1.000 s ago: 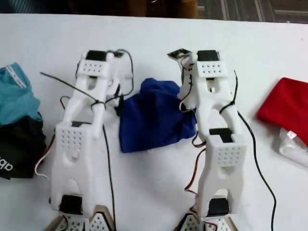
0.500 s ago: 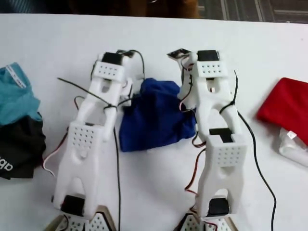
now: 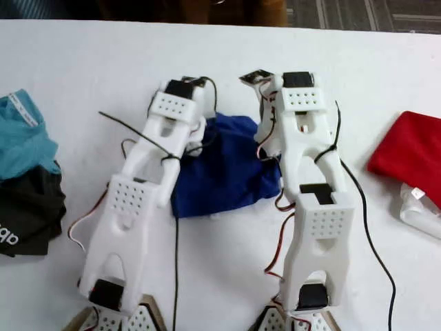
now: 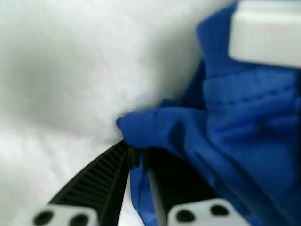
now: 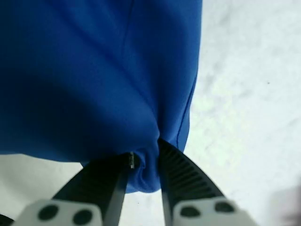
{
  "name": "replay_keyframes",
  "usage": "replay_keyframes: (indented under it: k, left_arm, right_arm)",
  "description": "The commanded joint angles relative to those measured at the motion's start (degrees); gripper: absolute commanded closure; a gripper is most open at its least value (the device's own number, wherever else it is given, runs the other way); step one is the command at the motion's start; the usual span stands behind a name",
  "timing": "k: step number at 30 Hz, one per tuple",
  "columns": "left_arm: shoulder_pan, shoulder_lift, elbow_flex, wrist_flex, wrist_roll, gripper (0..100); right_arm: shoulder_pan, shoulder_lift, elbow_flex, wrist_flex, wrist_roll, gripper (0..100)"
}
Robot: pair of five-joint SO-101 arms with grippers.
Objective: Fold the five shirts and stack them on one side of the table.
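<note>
Status: crumpled blue cloth shirt, frame centre. L end effector, pinching its edge, has swung rightward; R end effector pinches too. Fold likely underway.

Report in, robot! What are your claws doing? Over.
Left gripper shut on blue shirt. Right gripper shut on it too. Teal shirt, black shirt, red shirt off at the sides, not in the way.

A white table stands over dark tiled floor.
</note>
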Motion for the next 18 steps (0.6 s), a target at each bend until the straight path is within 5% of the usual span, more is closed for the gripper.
replay_keyframes:
  k: [1,18]
  left_arm:
    - [-1.85,-1.67,-0.31,0.70,0.70,97]
    - [-9.14,-12.57,-0.84,0.70,0.26,97]
  right_arm:
    - [2.42,-7.96,-0.70,0.57,0.18,97.8]
    - [8.75,-16.92,2.73,1.27,0.62,97.5]
